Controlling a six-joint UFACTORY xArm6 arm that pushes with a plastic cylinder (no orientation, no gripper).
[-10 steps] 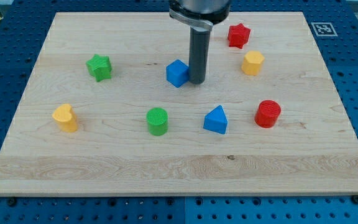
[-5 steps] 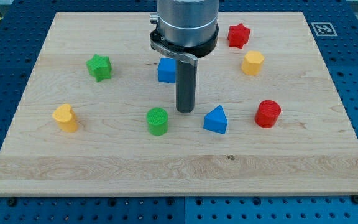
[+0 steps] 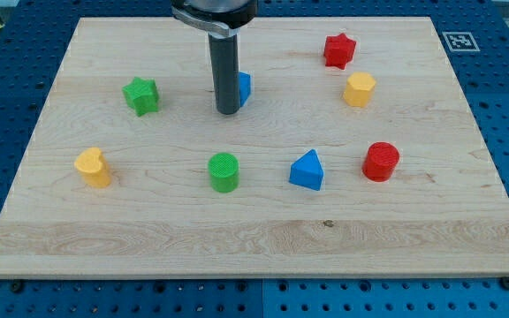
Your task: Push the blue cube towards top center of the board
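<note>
Wooden board (image 3: 148,221) on blue pegboard. No claw fitted, so nothing opens or closes: my tip (image 3: 228,111) sits at the blue cube's (image 3: 244,87) lower-left, seemingly touching, the rod hiding most of it. Cube: upper middle of the board; probably light, rigid, free-sliding; push its bottom face, centred, or it may swivel. Containers: none. Nearby: green star (image 3: 140,95), green cylinder (image 3: 224,171), blue triangular block (image 3: 307,170).
</note>
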